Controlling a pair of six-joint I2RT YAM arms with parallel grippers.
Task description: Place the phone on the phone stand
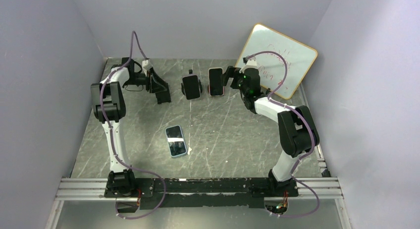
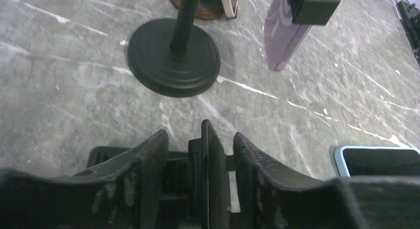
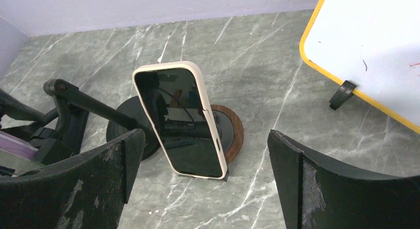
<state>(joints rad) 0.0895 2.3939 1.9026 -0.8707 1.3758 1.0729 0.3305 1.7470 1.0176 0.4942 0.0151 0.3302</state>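
Note:
A blue-cased phone [image 1: 176, 141] lies flat, screen up, mid-table; its corner shows in the left wrist view [image 2: 376, 159]. My left gripper [image 1: 150, 82] [image 2: 199, 137] is at the far left, opening around a black folding phone stand [image 1: 162, 91] whose flat plate [image 2: 214, 179] stands between the fingers. A cream-cased phone [image 1: 216, 82] [image 3: 181, 122] leans on a wood-rimmed stand [image 3: 235, 132]. My right gripper [image 1: 230, 75] [image 3: 205, 140] is open and empty just to the right of it. A dark purple phone [image 1: 191, 86] [image 2: 282, 35] hangs in a clamp stand with a round black base [image 2: 173, 58].
A yellow-framed whiteboard [image 1: 277, 60] [image 3: 371, 55] leans against the back right wall. Grey walls close in the back and both sides. The clamp stand's black arm [image 3: 84, 97] reaches left of the cream phone.

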